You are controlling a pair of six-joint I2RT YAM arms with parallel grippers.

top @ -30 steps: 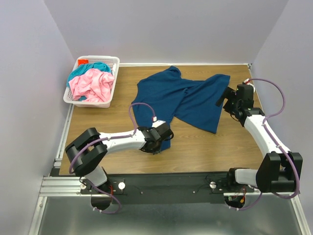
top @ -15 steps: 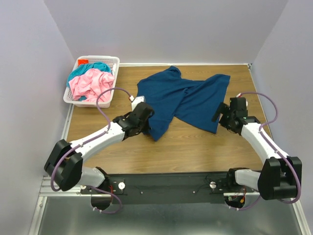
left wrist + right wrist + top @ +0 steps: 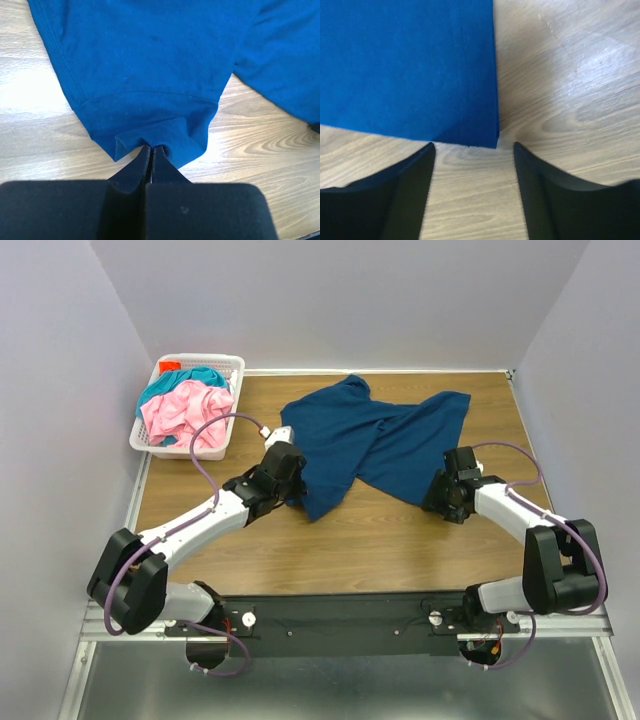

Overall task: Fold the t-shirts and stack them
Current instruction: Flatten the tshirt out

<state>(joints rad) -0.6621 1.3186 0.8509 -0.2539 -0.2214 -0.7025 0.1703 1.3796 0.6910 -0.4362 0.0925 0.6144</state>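
Top view: the dark blue shirt [image 3: 375, 445] lies rumpled on the table [image 3: 400, 550], from the middle to the far right, long axis roughly left to right. The pink shirt [image 3: 185, 415] and teal shirt [image 3: 200, 375] are heaped in the basket [image 3: 236, 362] at the far-left corner, well apart from both arms. The left pincer [image 3: 293, 483] sits at the blue shirt's near-left corner and the right pincer [image 3: 440, 496] at its near-right corner. So each arm has its own corner. From here I can't tell whether the right one touches the cloth.

Left wrist: the left pincer [image 3: 151, 150] is clamped tight on the hem of the dark blue shirt [image 3: 150, 60]. The cloth puckers into a small fold at the tips. The rest fans out ahead, flat on the wood.

Right wrist: the right pincer [image 3: 472, 150] stands wide with nothing between its fingers [image 3: 410, 180]. The corner of the dark blue shirt [image 3: 405, 65] lies dead ahead, just past the tips, inside the gap and offset towards the right-hand finger. One edge runs straight away from the camera and the other runs off to the left.

My read: the left side is secured and the right grasp isn't made yet. The next move looks like a short, low push straight forward onto that corner, then close. The risk is the tips shoving the corner away or closing on bare table [image 3: 560, 75].
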